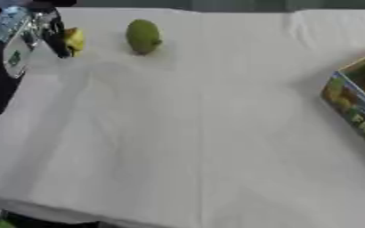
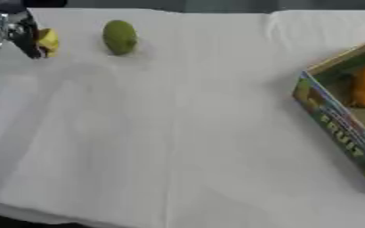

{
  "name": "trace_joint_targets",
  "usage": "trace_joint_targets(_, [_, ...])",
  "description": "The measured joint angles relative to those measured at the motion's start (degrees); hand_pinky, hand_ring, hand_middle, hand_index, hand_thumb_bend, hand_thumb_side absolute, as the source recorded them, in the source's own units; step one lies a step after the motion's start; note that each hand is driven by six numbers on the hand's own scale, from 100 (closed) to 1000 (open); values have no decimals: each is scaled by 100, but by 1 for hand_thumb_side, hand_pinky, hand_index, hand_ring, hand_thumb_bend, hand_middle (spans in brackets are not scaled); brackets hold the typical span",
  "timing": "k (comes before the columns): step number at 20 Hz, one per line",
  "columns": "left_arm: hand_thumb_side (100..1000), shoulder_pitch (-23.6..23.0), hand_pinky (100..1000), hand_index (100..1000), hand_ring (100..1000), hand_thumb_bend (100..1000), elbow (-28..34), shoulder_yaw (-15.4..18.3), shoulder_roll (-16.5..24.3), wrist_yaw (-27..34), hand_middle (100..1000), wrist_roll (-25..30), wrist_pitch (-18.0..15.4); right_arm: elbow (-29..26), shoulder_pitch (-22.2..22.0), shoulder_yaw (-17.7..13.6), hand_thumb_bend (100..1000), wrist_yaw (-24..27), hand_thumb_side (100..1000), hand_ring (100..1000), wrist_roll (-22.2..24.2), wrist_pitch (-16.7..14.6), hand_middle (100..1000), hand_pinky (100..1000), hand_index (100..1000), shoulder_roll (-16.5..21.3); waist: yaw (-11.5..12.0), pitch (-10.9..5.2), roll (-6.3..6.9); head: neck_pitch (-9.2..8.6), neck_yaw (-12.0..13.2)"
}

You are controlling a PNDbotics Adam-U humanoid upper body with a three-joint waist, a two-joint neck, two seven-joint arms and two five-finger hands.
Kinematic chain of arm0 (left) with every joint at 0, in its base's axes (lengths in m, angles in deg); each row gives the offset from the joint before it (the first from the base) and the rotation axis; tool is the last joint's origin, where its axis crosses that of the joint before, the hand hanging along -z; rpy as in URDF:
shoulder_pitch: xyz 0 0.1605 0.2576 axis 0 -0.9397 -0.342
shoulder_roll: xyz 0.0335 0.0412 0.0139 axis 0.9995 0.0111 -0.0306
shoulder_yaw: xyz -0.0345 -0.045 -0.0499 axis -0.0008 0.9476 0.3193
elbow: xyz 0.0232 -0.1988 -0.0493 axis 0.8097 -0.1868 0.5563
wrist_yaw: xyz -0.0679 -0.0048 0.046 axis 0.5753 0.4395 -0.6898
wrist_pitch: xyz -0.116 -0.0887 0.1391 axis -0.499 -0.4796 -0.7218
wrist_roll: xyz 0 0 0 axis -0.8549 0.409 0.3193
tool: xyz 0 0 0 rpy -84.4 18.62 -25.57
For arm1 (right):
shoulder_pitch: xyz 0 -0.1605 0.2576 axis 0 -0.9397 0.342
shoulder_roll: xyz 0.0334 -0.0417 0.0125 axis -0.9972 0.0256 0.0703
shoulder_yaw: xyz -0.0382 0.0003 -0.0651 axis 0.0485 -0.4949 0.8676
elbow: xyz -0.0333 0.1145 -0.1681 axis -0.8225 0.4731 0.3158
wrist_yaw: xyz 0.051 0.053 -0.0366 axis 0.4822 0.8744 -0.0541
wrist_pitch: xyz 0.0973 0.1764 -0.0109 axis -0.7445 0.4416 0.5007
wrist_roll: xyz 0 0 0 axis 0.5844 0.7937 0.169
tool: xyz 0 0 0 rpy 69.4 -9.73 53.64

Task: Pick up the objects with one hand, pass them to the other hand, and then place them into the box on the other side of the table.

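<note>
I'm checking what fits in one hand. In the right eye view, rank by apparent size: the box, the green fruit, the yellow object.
1. Box, largest by far, though partly cut off and nearer the camera.
2. Green fruit.
3. Yellow object, smallest; the left hand partly hides it.

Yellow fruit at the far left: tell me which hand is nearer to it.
Left. The left hand is right against the yellow fruit, its dark fingers on the fruit's left side. The right hand shows in neither view, so its distance cannot be judged.

One fruit on table [image 1: 185, 133] at left, one in left hand; box [image 2: 338, 120] right.
</note>
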Motion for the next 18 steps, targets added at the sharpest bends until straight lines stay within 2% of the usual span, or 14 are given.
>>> trace_joint_targets(2, [100, -50, 629, 505, 613, 207, 287, -34, 87, 66, 558, 90, -23, 0, -13, 2, 100, 7, 519, 615, 2, 2, 707, 838, 757, 34, 7, -17, 0, 26, -26])
trace_joint_targets(7, [100, -298, 617, 501, 598, 150, 1174, -57, 306, 335, 544, 190, -33, 0, -16, 42, 100, 53, 517, 618, 27, 12, 712, 839, 759, 148, 18, -177, 0, 148, -127])
trace_joint_targets(11, [100, -609, 601, 499, 586, 103, 1993, -57, 448, 791, 534, 130, 79, 3, 19, 129, 100, 90, 515, 618, 83, 10, 713, 839, 760, 253, 46, -207, 0, 196, -195])
trace_joint_targets(18, [118, -1024, 566, 496, 561, 100, 3198, -58, 563, 1726, 514, -140, 363, 36, 87, 227, 100, 142, 510, 626, 147, -14, 723, 839, 770, 409, 75, -278, 0, 200, -270])
